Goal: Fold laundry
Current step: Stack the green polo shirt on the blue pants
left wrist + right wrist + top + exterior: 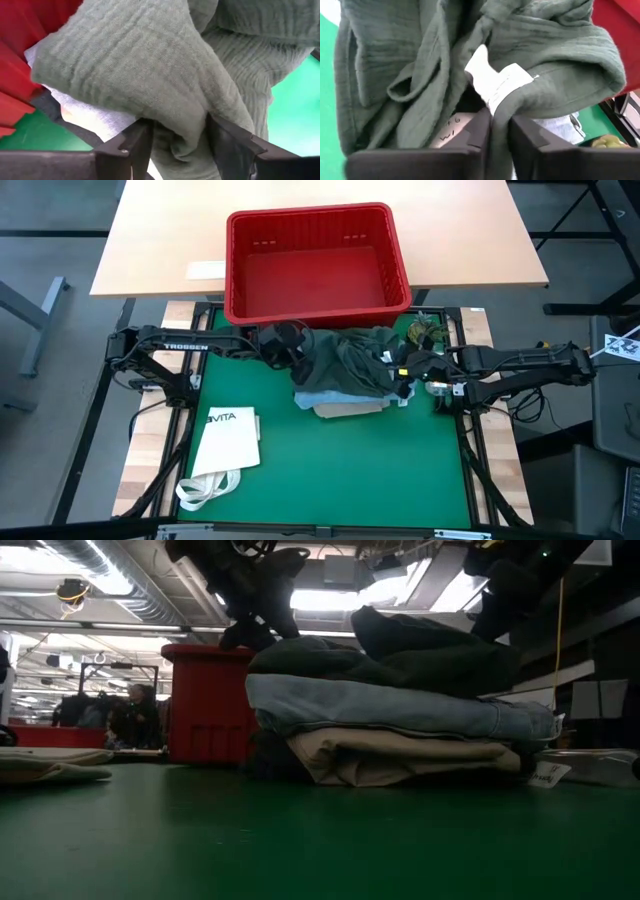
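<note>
A stack of folded garments sits on the green table mat (330, 470), just in front of the red plastic basket (316, 262). The bottom layer is a beige cloth piece (400, 758); a light blue denim piece (390, 708) lies on it. On top lies a crumpled dark green-grey crinkled cloth garment (352, 355), not yet flat.

Left gripper (283, 345): positioned at the basket-side left edge of the stack. In the left wrist view its two dark fingers (134, 145) are clamped on a bunched fold of the green-grey garment (150, 65).

Right gripper (405, 370): positioned at the right edge of the stack. In the right wrist view its fingers (479, 131) are pinched together on a hem of the same garment (555, 50), beside a white sewn-in care label (497, 82).

A white tote bag with black lettering (226, 442) lies flat on the mat at front left, well apart from the stack.
</note>
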{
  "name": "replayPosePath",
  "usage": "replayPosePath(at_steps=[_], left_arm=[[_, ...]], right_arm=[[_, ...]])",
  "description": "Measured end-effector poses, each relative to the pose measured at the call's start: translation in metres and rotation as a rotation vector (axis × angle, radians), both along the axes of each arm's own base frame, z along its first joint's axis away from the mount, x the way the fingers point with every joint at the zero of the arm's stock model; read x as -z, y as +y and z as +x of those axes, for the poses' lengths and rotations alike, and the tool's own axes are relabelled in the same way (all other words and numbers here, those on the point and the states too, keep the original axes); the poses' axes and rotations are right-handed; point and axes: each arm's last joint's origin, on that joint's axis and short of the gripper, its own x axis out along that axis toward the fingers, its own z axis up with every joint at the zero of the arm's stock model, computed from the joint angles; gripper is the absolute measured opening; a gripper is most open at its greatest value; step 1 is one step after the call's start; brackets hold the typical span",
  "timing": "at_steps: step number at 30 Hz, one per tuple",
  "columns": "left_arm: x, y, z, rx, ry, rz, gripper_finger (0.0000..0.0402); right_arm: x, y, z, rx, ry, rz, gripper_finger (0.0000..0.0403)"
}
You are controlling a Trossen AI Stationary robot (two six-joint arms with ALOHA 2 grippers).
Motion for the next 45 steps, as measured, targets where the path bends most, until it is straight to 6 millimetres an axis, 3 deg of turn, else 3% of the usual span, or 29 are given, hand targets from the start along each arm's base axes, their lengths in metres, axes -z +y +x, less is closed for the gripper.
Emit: replayPosePath(at_steps=[7, 12, 16, 21, 26, 31, 38, 45], left_arm=[[0.0, 0.005, -0.002, -0.012, 0.007, 0.0, 0.0179], [-0.01, 0.007, -0.01, -0.017, -0.012, 0.013, 0.0169], [-0.019, 0.006, -0.023, -0.023, -0.01, 0.013, 0.016], [-0.03, 0.001, -0.038, -0.017, 0.0, 0.007, 0.0153], [-0.036, -0.007, -0.04, 0.027, -0.035, -0.004, 0.0148], [-0.035, -0.018, -0.033, 0.069, -0.05, 0.004, 0.0142], [-0.025, -0.04, -0.014, 0.154, -0.057, 0.053, 0.014], [0.003, -0.054, 0.006, 0.183, 0.068, 0.201, 0.014]], right_arm=[[0.005, 0.0, -0.007, 0.002, 0.091, -0.007, 0.0155], [0.008, -0.001, -0.012, -0.032, 0.175, -0.033, 0.0195], [0.008, -0.001, -0.019, -0.039, 0.254, -0.04, 0.0204], [-0.01, -0.001, -0.023, -0.035, 0.265, -0.048, 0.0205], [-0.041, -0.002, -0.016, -0.009, 0.121, -0.077, 0.0205], [-0.053, -0.003, -0.002, -0.01, -0.042, -0.151, 0.0205], [-0.034, -0.001, 0.032, -0.106, 0.001, -0.24, 0.0205], [0.009, 0.001, 0.064, -0.143, 0.222, -0.248, 0.0205]])
